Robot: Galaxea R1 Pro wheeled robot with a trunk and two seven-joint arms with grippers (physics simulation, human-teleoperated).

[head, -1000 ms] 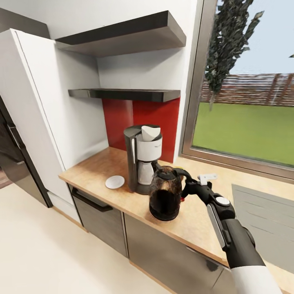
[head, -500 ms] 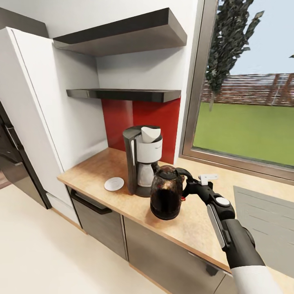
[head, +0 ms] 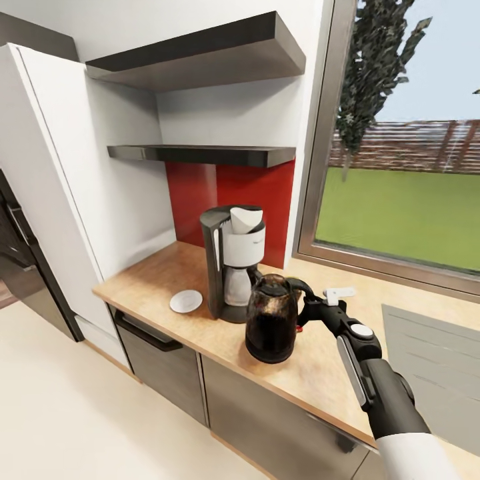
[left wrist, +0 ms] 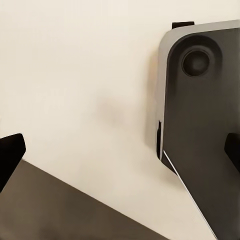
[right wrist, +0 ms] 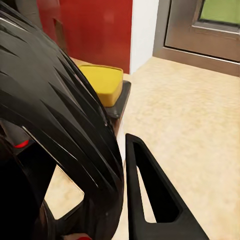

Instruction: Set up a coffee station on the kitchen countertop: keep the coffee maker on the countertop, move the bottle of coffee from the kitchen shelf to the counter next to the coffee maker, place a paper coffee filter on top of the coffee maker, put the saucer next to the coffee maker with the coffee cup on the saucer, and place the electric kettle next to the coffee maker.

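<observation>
The dark grey coffee maker (head: 230, 267) stands on the tan kitchen countertop (head: 153, 280) with a white paper coffee filter (head: 245, 217) on top. The white saucer (head: 186, 301) lies bare to its left. Just right and in front is the brownish electric kettle (head: 271, 320), upright, its base at or just above the counter. My right gripper (head: 312, 308) is shut on its black ribbed handle (right wrist: 60, 115); one finger (right wrist: 150, 200) shows beside it. Past the handle sits the bottle of coffee's yellow lid (right wrist: 102, 82). My left gripper (left wrist: 120, 155) is open over the floor. The coffee cup is out of view.
Two dark kitchen shelves (head: 200, 155) hang above the counter, before a red backsplash (head: 267, 193). A white tall cabinet (head: 67, 187) closes the left end. A large window (head: 400, 193) runs along the right.
The kettle, still in my right gripper, has straightened from a slight tilt and stays beside the coffee maker. The head view has shifted slightly.
</observation>
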